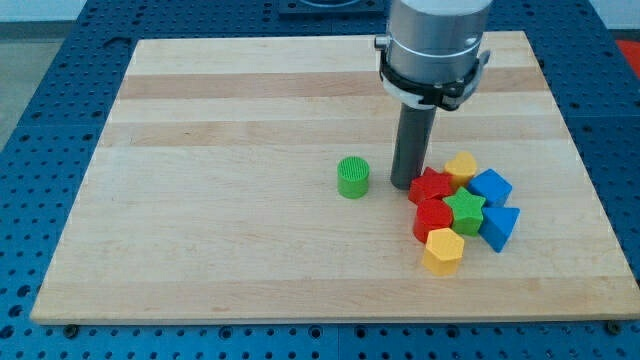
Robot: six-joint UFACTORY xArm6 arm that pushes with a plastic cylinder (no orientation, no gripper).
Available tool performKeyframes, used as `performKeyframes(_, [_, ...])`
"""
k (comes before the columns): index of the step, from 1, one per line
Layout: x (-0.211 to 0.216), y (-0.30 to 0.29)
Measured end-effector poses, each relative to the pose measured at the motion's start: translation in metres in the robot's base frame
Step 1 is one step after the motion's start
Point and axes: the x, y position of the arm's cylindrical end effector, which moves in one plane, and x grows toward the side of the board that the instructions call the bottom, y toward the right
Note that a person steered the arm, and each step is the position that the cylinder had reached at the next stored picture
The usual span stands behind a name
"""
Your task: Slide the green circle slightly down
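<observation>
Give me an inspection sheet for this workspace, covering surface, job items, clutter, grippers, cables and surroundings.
Surface: pale wooden board, lying flat, bare across the view's left half.
Job's things: green circle, upright, standing alone near the middle, touching nothing.
Clutter: tight cluster at the view's right of the circle: red star, red block, green star, two yellow blocks, two blue blocks.
Grippers: none fitted; my tip sits between the circle and the cluster, close to the red star, apart from the circle.
Cables: nothing seen.
Surroundings: blue perforated base around the board.
</observation>
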Motion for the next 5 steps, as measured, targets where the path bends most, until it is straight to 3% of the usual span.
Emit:
performKeyframes(2, [-0.051,-0.025])
performKeyframes(3, [-0.054,-0.048])
performKeyframes(4, [-0.012,-0.082])
performKeyframes(5, [-0.005,-0.084])
